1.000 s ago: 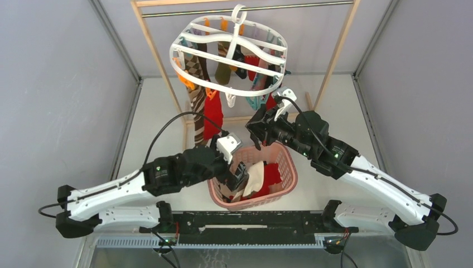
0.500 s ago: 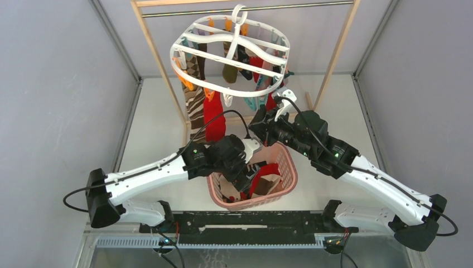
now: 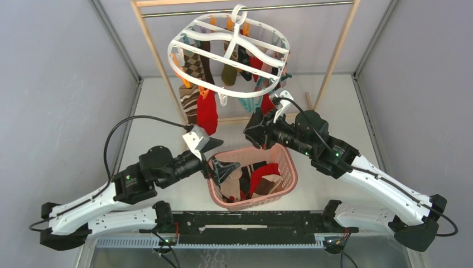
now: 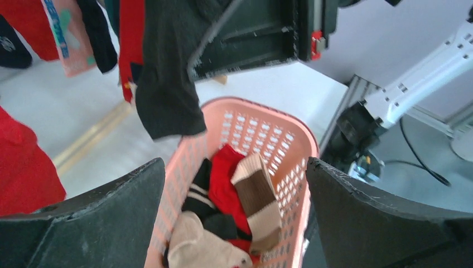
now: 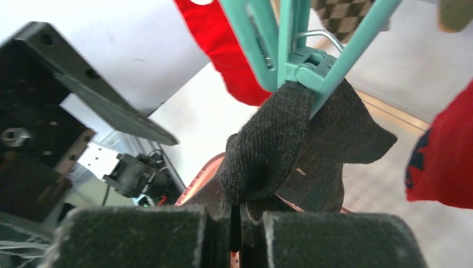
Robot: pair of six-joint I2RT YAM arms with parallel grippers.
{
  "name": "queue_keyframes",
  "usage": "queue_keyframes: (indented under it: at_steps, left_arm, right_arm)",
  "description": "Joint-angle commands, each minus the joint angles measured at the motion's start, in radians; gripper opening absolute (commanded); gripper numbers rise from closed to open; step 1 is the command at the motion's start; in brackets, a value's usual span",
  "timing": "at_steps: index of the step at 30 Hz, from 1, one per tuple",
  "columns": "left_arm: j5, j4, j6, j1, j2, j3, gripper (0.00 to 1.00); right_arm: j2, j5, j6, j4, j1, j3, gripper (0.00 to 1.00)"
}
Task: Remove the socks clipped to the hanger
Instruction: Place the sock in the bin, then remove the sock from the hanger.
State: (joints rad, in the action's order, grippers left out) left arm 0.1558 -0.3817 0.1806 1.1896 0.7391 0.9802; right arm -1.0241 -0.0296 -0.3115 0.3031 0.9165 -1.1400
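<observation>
The white oval hanger (image 3: pixel 228 56) hangs from the rod with several socks clipped under it, among them a red one (image 3: pixel 207 111) and an argyle one (image 3: pixel 192 67). My right gripper (image 3: pixel 255 133) reaches up under the hanger's near right side. In the right wrist view my right gripper (image 5: pixel 234 234) is shut on the side of a black sock (image 5: pixel 290 151), which a teal clip (image 5: pixel 295 61) still holds. My left gripper (image 3: pixel 222 155) hovers open at the basket's left rim. The left gripper (image 4: pixel 234 212) holds nothing, and the black sock (image 4: pixel 167 84) dangles ahead of it.
A pink lattice basket (image 3: pixel 285 163) below the hanger holds several loose socks: red (image 4: pixel 231 178), brown-striped (image 4: pixel 259 195) and cream (image 4: pixel 201 245). A wooden frame (image 3: pixel 153 50) carries the metal rod (image 3: pixel 279 6). Grey walls close both sides; a black rail (image 3: pixel 251 220) runs along the near edge.
My left arm has risen at the basket's left side, still open. The hanger has swung slightly left. The right gripper has stayed shut under the hanger.
</observation>
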Motion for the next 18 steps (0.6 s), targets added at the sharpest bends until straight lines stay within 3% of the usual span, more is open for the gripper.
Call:
queue_keyframes:
  at_steps: [1, 8, 18]
  left_arm:
    - [0.104, 0.195, -0.091, 0.034, 0.058, -0.082, 1.0]
    - [0.222, 0.488, -0.173, 0.092, 0.029, -0.24, 1.0]
    - [0.365, 0.721, -0.238, 0.1, 0.006, -0.34, 1.0]
  right_arm:
    - [0.013, -0.145, -0.084, -0.078, -0.009, -0.033, 0.0]
    - [-0.011, -0.258, -0.167, -0.148, -0.013, -0.032, 0.0]
    - [-0.033, -0.306, -0.216, -0.18, -0.002, -0.033, 0.0]
